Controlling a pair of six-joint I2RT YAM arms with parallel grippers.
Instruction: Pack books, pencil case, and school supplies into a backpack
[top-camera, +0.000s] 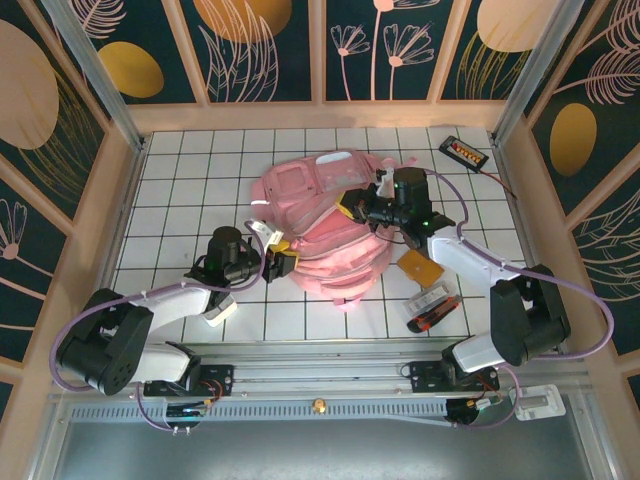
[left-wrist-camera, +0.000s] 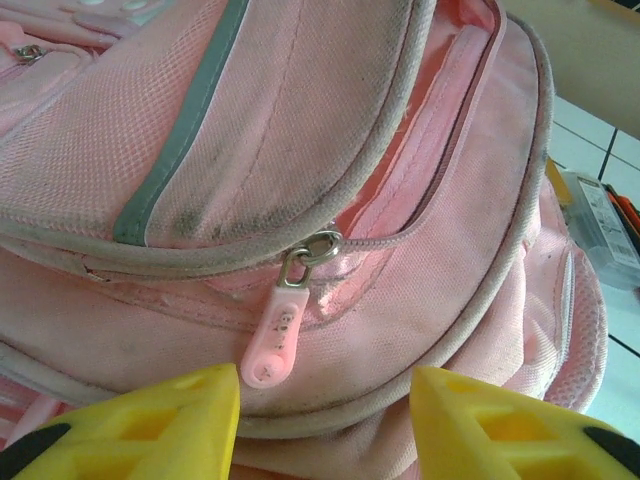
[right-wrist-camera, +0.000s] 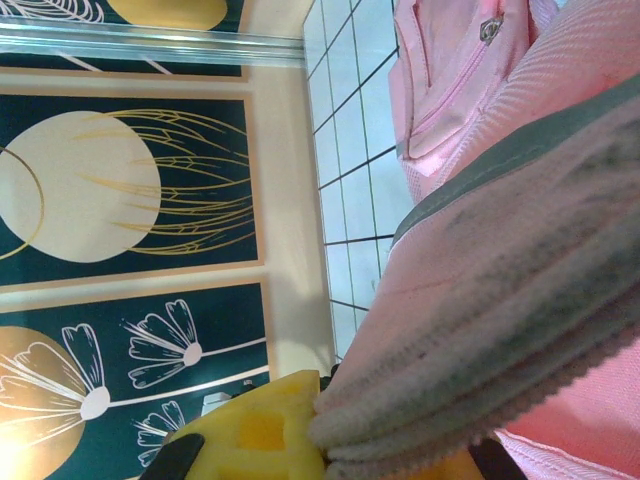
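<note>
The pink backpack (top-camera: 320, 235) lies in the middle of the tiled table. My left gripper (top-camera: 279, 263) is at its left side, open. In the left wrist view its yellow fingers (left-wrist-camera: 150, 425) stand apart below a pink zipper pull (left-wrist-camera: 274, 340), which hangs free by the left finger. My right gripper (top-camera: 353, 207) is over the backpack's top, shut on its grey-trimmed rim (right-wrist-camera: 470, 400). An orange-brown notebook (top-camera: 420, 266) and a clear pack with dark contents (top-camera: 432, 310) lie to the right of the backpack. The pencil case is hidden.
A flat black device with orange buttons (top-camera: 465, 152) and its cable sit at the back right corner. Wooden walls ring the table. Bare white tiles (top-camera: 200, 190) spread to the left and behind the backpack.
</note>
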